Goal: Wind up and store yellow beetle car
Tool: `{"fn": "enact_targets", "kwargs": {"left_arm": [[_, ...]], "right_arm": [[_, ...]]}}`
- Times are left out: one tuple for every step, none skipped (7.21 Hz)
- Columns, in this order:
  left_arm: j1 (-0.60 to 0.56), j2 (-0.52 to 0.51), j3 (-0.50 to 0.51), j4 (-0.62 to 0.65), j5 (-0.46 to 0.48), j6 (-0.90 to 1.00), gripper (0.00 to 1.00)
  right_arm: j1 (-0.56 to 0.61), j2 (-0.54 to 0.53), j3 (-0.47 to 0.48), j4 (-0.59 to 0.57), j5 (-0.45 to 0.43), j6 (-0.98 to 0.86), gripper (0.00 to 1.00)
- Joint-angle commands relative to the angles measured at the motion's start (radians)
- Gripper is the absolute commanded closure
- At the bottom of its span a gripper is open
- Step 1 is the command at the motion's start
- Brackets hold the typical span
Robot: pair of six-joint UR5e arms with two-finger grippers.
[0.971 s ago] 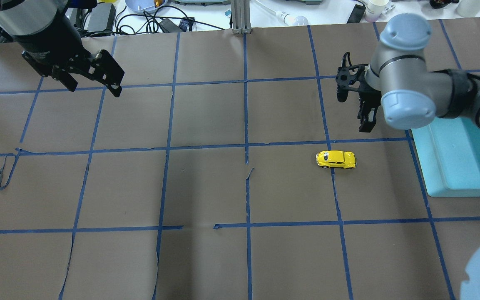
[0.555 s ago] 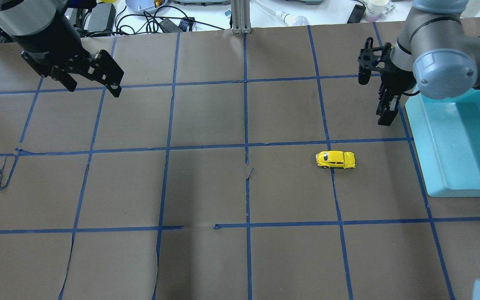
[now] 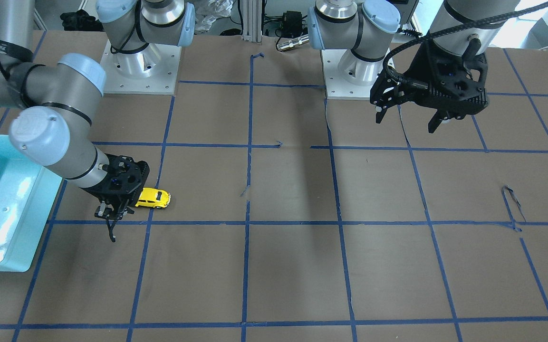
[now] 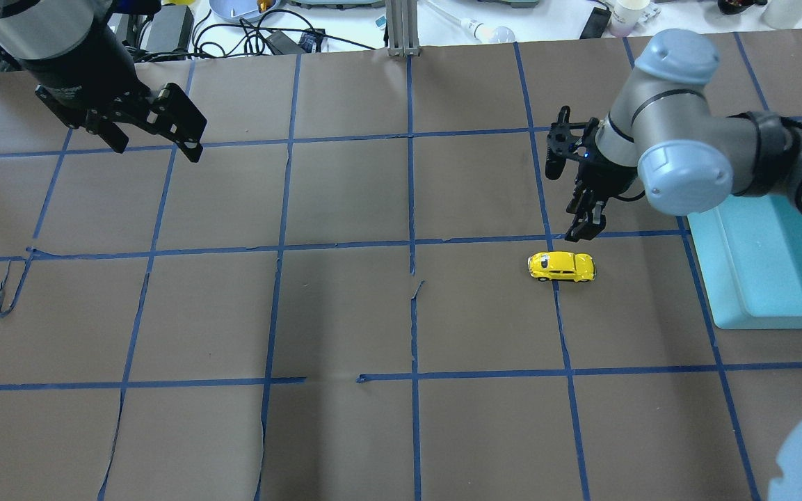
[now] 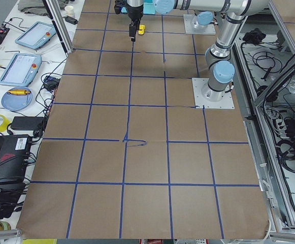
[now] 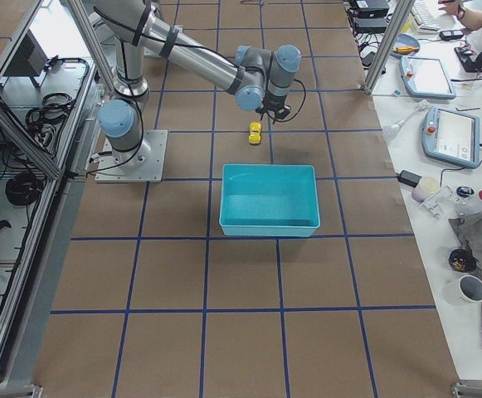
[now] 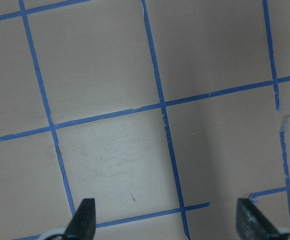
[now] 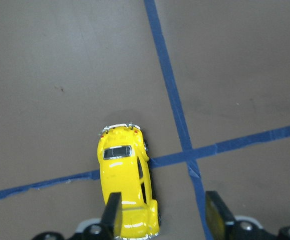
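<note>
just one yellow beetle car (image 4: 561, 266), one bin (image 4: 768, 273)

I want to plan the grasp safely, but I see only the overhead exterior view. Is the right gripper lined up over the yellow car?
Observer: Not centred. In the right wrist view the yellow beetle car lies lengthwise by one fingertip. The other fingertip is over bare table.
Operator: Is that gripper open?
Observer: Yes. The right gripper is open, its jaws standing wider apart than the car's width.
Operator: Does the left gripper hold something?
Observer: No. The left wrist view shows the left gripper open, with only table and blue tape between its fingertips.
</note>
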Motion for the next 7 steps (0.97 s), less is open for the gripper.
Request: {"fn": "enact_targets", "kwargs": {"left_arm": [[0.000,0.001,0.001,0.000,-0.001,0.000,0.00],[0.000,0.003,0.001,0.000,-0.001,0.000,0.00],[0.001,0.003,0.001,0.000,-0.001,0.000,0.00],[0.001,0.003,0.001,0.000,-0.001,0.000,0.00],[0.001,0.003,0.001,0.000,-0.001,0.000,0.00],[0.001,0.003,0.001,0.000,-0.001,0.000,0.00],[0.001,0.003,0.001,0.000,-0.001,0.000,0.00]], "right_arm": [[0.043,0.002,0.148,-0.196,-0.057,0.033,0.00],[0.043,0.002,0.180,-0.261,-0.092,0.025,0.00],[0.043,0.002,0.182,-0.268,-0.114,0.024,0.00],[0.043,0.004,0.190,-0.268,-0.116,0.024,0.00],[0.043,0.008,0.194,-0.266,-0.111,0.021,0.05],[0.043,0.028,0.193,-0.266,-0.114,0.022,0.47],[0.043,0.030,0.191,-0.266,-0.116,0.021,0.96]]}}
